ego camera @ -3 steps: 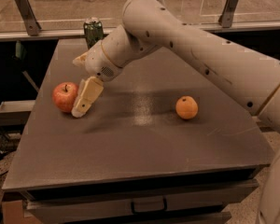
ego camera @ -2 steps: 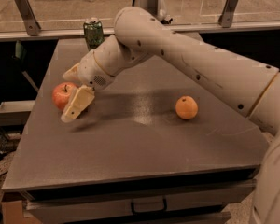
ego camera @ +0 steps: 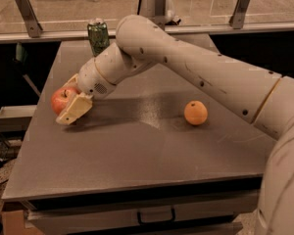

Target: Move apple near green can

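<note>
The red apple (ego camera: 60,99) sits on the grey table (ego camera: 137,155) near its left edge. My gripper (ego camera: 64,103) is at the apple, reaching in from the right, closing, with one pale finger (ego camera: 74,110) in front of the apple and the other behind it. The apple still rests on the table. The green can (ego camera: 98,36) stands upright at the table's far left corner, well behind the apple and apart from it. My arm (ego camera: 186,72) stretches across the table from the right.
An orange fruit (ego camera: 195,112) lies on the right half of the table. A railing with metal posts (ego camera: 27,13) runs behind the table. The table's left edge is close to the apple. A drawer handle (ego camera: 156,214) shows below the front edge.
My gripper has moved left and a little down, from beside the apple to straddling it. The apple has shifted slightly left; the can and orange fruit have not moved.
</note>
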You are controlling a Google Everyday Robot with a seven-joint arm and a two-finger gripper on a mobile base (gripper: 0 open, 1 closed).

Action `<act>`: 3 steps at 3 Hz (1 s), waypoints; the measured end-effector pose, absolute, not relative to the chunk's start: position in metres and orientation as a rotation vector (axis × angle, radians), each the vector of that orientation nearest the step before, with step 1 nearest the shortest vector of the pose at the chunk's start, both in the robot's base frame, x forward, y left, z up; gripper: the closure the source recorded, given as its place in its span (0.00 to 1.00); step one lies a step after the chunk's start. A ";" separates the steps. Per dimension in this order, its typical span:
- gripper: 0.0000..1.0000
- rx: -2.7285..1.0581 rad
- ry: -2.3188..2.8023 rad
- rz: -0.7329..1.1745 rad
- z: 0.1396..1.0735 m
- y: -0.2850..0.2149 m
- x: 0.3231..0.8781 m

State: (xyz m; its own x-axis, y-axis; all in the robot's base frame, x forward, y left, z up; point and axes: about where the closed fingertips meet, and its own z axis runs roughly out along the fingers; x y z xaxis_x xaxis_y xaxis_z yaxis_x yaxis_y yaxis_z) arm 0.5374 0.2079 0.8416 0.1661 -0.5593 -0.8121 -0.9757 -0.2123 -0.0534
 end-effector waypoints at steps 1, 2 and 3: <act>0.87 -1.786 1.466 0.842 0.861 0.185 0.557; 1.00 -1.674 1.487 0.685 0.900 0.132 0.598; 1.00 -1.674 1.487 0.685 0.900 0.132 0.598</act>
State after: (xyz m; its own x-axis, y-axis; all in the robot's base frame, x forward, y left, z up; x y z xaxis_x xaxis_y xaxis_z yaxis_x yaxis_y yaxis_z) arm 0.5979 0.1316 0.9004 0.1704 -0.5607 -0.8103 -0.9802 -0.0124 -0.1975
